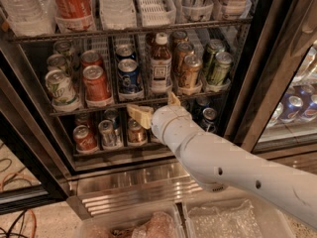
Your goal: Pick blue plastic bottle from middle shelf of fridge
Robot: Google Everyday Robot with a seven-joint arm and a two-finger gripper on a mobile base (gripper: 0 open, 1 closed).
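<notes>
Beige-padded tool [157, 108] sits just below the blue plastic bottle [160, 66] — spread wide, empty — presumably so it can rise around it.

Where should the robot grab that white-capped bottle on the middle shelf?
I'd grip the blue plastic bottle around its body, coming straight in from the front: it stands upright, taller than the cans flanking it. The tool sits open before the middle shelf, below the bottle.
</notes>
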